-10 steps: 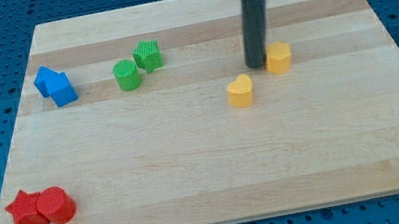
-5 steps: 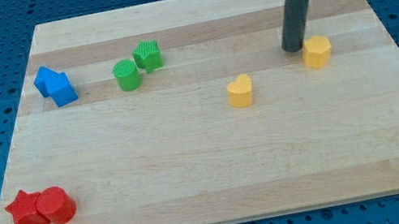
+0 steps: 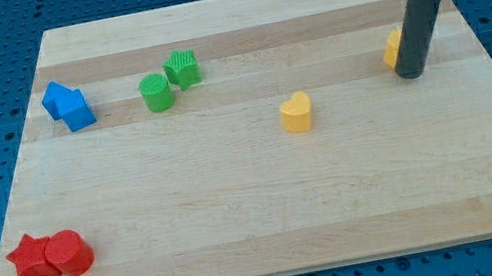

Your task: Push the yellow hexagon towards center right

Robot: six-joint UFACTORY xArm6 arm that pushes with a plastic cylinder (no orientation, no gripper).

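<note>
Rod's lower end, my tip (image 3: 411, 74), touches the yellow hexagon (image 3: 393, 48), mostly hiding it; jaws: none visible.

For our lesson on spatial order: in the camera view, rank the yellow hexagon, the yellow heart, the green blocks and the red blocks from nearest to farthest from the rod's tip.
1. Yellow hexagon, just left of my tip, partly hidden by the rod.
2. Yellow heart, mid-board, further left.
3. Green blocks, upper left of centre.
4. Red blocks, bottom-left corner.

My rod (image 3: 412, 22) hides most of the yellow hexagon (image 3: 393, 48), apparently touching.
</note>
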